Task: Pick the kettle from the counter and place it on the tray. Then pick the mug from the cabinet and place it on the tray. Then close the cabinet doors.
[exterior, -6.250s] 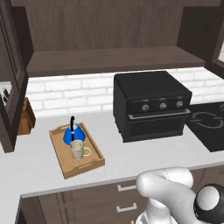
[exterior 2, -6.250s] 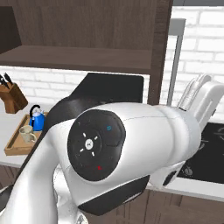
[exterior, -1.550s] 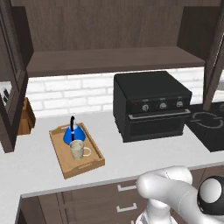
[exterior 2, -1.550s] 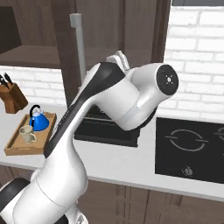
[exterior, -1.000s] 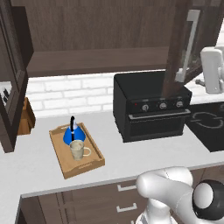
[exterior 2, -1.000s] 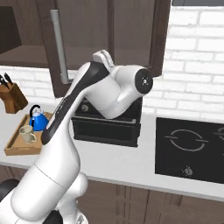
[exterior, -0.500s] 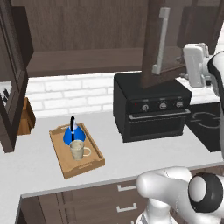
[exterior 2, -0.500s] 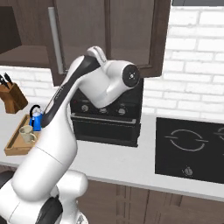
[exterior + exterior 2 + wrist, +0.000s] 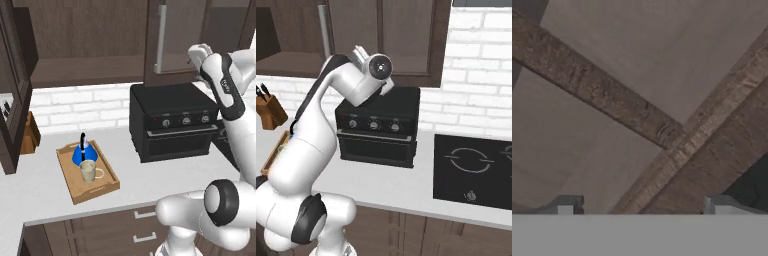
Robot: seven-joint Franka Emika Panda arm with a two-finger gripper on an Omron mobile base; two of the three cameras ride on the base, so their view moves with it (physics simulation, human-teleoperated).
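Kettle [image 9: 81,152] and mug [image 9: 88,171] sitting in tray [image 9: 101,188] on pale desk [image 9: 40,187], brick wall behind. Claw [image 9: 196,54] spread apart against right cabinet door [image 9: 172,40]; left door [image 9: 13,90] ajar.

White arm raised high, elbow bent, gripper [image 9: 639,207] with jaws spread wide, nothing between them.

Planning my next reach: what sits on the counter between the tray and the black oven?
Nothing. In the left base view, the counter between the tray and the black oven is bare.
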